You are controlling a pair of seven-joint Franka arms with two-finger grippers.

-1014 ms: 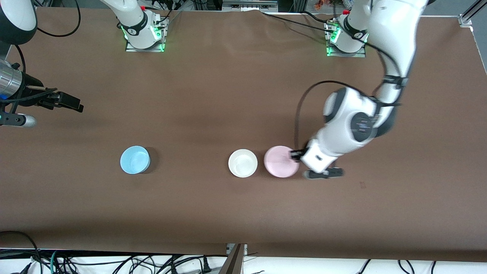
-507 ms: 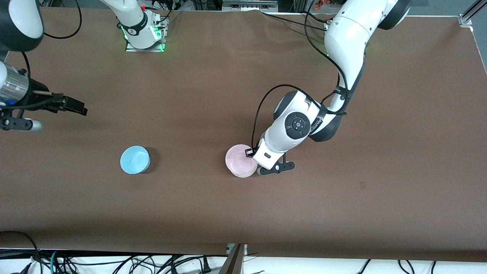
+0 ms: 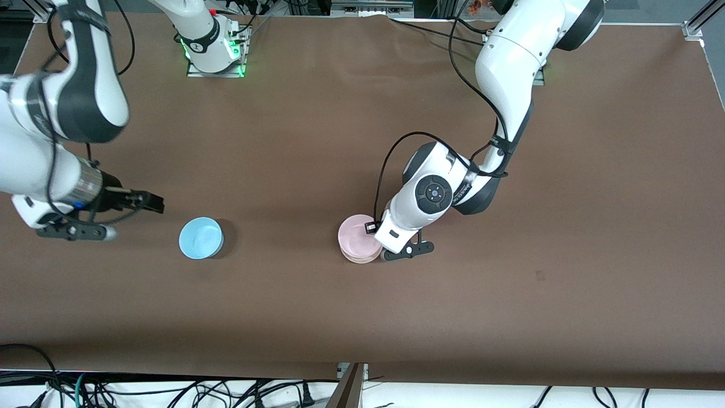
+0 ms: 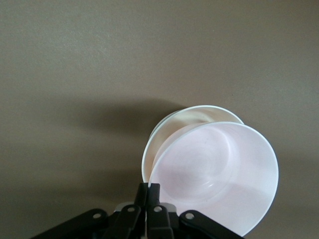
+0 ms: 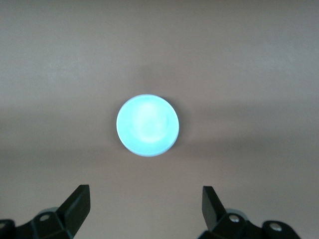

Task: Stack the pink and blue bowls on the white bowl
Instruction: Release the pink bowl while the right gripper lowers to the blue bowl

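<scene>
On a brown table [image 3: 317,317], the left gripper [image 3: 378,231] pinches the pink bowl's [image 3: 357,238] rim, tilted into the white bowl [image 4: 187,115]. The right gripper [image 3: 148,202], fingers spread, hangs above the table beside the empty blue bowl [image 3: 200,238].

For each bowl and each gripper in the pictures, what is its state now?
pink bowl: upright, gripped at its rim, over the white bowl, not fully seated.
white bowl: upright on the table, mostly covered by the pink bowl.
blue bowl: upright, empty, alone on the table.
left gripper: shut on the pink bowl's rim.
right gripper: open, in the air near the blue bowl.
</scene>
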